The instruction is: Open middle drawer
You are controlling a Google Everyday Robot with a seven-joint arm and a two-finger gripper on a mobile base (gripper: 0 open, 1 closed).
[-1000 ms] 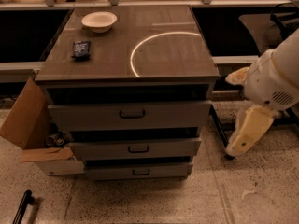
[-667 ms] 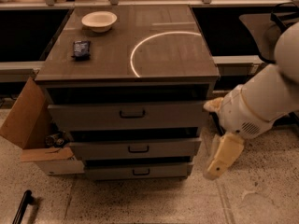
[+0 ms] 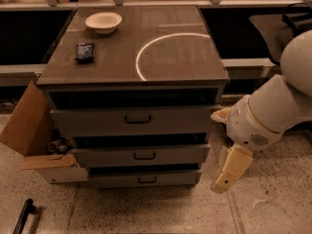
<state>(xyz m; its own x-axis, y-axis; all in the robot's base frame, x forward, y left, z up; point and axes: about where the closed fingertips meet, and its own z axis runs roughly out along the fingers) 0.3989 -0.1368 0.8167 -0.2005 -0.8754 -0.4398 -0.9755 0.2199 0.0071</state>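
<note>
Nearest you: speckled floor (image 3: 146, 213), with a dark bar (image 3: 23, 217) lying at the lower left. The stretch straight in front of the cabinet is your pull-out room. You can judge it enough for the drawer to travel.

Pincer (image 3: 229, 173): hangs low at the cabinet's right front corner, pointing down at the floor and touching nothing. It is about level with the lower two fronts. Wide or narrow: wide open.

Middle drawer (image 3: 107, 157): second of three grey fronts, between the slim bottom drawer (image 3: 107, 180) and the tall top drawer (image 3: 87, 122). It reads as shut.

Hold: the small dark pull handle (image 3: 145, 155) at the centre of the front is the only purchase.

Handling, as judgement:
- The front is stiff and flat, the handle rigid, nothing fragile.
- The contents are unseen, so treat the weight as unknown and expect some drag.
- The handle looks shallow and could slip.
- Pull straight out, since a skewed pull may jam the drawer.

Edges: a cardboard box (image 3: 29, 130) with an open flap sits against the cabinet's left side, just beside the drawer's left end. Watch that the flap does not catch. The right side is crowded by the arm's white body (image 3: 273, 111).

Far: the bench (image 3: 195, 67) carries a white bowl (image 3: 103, 22) and a dark packet (image 3: 85, 51) at back left, plus a pale ring mark (image 3: 146, 50). All are well clear of the fronts, so a smooth pull should leave them be
</note>
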